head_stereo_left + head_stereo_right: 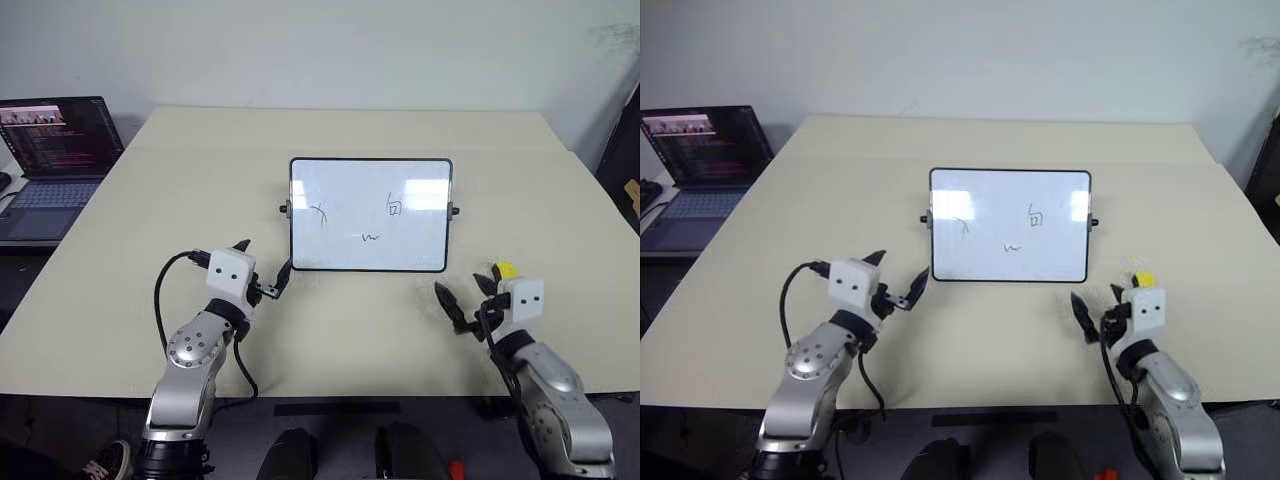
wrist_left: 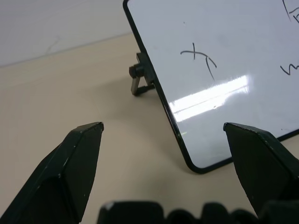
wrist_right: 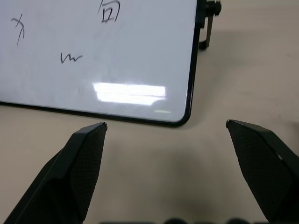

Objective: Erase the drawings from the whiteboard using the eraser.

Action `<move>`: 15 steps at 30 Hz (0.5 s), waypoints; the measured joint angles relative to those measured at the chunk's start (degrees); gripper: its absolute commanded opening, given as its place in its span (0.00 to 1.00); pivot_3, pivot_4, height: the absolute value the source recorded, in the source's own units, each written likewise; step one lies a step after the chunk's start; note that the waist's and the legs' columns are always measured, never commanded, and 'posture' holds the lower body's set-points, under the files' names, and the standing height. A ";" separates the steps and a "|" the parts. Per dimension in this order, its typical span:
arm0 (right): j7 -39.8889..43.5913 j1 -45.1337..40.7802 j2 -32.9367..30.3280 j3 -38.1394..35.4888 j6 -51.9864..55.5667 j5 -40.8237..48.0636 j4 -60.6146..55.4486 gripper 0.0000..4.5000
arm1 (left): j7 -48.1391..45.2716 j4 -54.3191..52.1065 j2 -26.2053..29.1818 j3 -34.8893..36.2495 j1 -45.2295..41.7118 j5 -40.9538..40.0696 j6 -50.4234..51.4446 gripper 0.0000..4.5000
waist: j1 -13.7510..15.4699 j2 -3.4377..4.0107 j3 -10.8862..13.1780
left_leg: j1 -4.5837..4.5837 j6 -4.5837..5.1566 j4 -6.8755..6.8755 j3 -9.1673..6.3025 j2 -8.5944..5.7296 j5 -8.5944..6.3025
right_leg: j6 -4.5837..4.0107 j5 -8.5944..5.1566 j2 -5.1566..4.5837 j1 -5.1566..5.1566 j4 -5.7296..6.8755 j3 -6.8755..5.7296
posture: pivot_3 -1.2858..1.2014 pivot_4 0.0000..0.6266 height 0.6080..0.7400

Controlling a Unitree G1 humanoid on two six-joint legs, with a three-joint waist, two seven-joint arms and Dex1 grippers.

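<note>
I see laptop (image 1: 55,160) off table's (image 1: 120,300) left edge. Left gripper (image 1: 262,268) spread, empty, near board's (image 1: 369,215) lower-left corner. Board mid-table, drawings (image 1: 362,220) intact. Right gripper (image 1: 468,297) spread, empty; eraser (image 1: 506,270) just beside it, near right front edge.

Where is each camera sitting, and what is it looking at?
Head eyes: look down over the table, whiteboard, laptop, yellow eraser; both arms show.
Left wrist: looks along the left gripper at the whiteboard's corner and the cross.
Right wrist: looks along the right gripper at the opposite corner.
Every view shows the drawings.
</note>
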 measured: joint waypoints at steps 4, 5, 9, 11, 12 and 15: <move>0.05 1.25 0.26 0.26 0.32 0.00 -0.49 0.99 | 0.00 -0.47 -0.03 -0.77 -0.61 0.08 0.55 1.00 | 0.03 0.00 0.00 | 0.01 0.00 0.01 0.01 0.00 0.00 | 0.01 -0.01 0.01 0.01 0.00 -0.03 | 0.52 0.24 1.00; -0.07 1.84 0.83 0.43 0.32 0.01 -0.84 0.99 | 0.00 -0.58 -0.03 -0.96 -0.65 0.08 0.71 1.00 | 0.01 0.00 0.00 | 0.01 0.00 0.01 0.00 0.01 0.00 | 0.01 -0.01 0.01 0.01 0.00 -0.03 | 0.52 0.24 1.00; -0.63 2.87 1.78 1.29 0.35 0.06 -3.90 0.99 | -0.24 -1.46 -0.04 -1.09 -0.65 -0.56 2.26 1.00 | -0.06 0.01 0.01 | 0.00 0.00 0.00 0.02 0.01 0.00 | 0.02 -0.01 0.01 -0.01 0.00 -0.02 | 0.52 0.24 1.00; -1.31 3.30 1.93 1.31 0.28 -0.17 -5.46 0.99 | -0.75 -1.51 -0.01 -1.21 -0.65 -0.61 2.42 1.00 | 0.02 0.01 0.01 | 0.00 0.00 0.00 0.01 0.00 0.00 | 0.03 -0.02 0.01 0.00 -0.01 -0.03 | 0.52 0.24 1.00; -1.58 4.39 1.83 1.77 0.27 -0.54 -6.12 0.99 | -1.08 -1.48 0.18 -1.13 -0.65 -0.62 2.41 1.00 | 0.04 0.01 0.00 | 0.00 -0.01 0.00 -0.01 0.00 0.00 | 0.02 -0.02 0.01 0.00 -0.01 -0.03 | 0.52 0.24 1.00; -0.36 7.81 0.18 6.00 0.27 -2.55 -6.40 0.99 | -1.35 -1.30 1.40 0.09 -0.65 -0.98 2.32 1.00 | 0.03 0.01 0.01 | 0.00 -0.01 -0.02 -0.03 0.01 -0.01 | 0.01 -0.04 0.01 -0.01 -0.01 -0.02 | 0.52 0.24 1.00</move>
